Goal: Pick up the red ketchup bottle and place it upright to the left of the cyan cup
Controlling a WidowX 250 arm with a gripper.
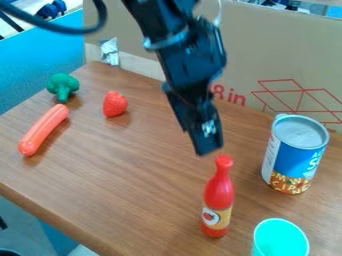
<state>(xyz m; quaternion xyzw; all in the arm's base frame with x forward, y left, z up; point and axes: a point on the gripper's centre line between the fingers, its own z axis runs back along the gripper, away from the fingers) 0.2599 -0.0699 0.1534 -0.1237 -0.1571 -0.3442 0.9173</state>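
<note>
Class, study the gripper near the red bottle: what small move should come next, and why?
Probably ease the gripper slightly toward the red bottle to line up before lowering: the bottle stands upright, and the gripper's tip appears just up and left of its cap in the picture.

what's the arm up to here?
The black gripper hangs just above the cap of the red bottle, holding nothing that I can see. The bottle stands upright, between the blue-labelled can and the hot dog, strawberry and broccoli. A turquoise cup is beside it.
</note>
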